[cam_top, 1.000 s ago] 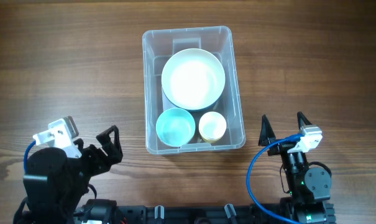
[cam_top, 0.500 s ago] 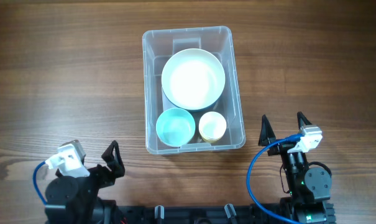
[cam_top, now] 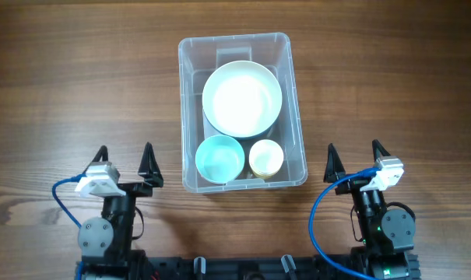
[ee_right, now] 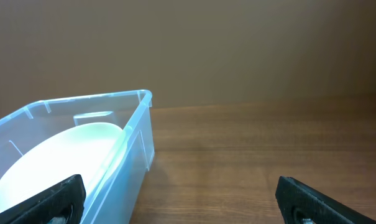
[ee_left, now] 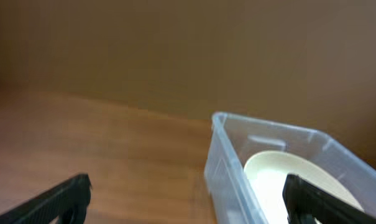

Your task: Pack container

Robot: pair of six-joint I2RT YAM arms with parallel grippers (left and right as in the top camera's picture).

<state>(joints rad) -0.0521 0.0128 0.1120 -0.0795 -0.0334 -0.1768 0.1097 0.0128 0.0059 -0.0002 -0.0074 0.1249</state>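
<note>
The clear plastic container stands at the table's centre. It holds a large white bowl, a light blue bowl and a small cream cup. My left gripper is open and empty, left of the container's near corner. My right gripper is open and empty, right of its near corner. The left wrist view shows the container with the white bowl to the right of my open fingers. The right wrist view shows the container to the left of my open fingers.
The brown wooden table surrounds the container on all sides. Both arm bases stand at the near edge, with blue cables by each wrist.
My left arm has swung from a tilted pose at the far left near corner to an upright rest pose closer to the container. The right arm has not moved.
</note>
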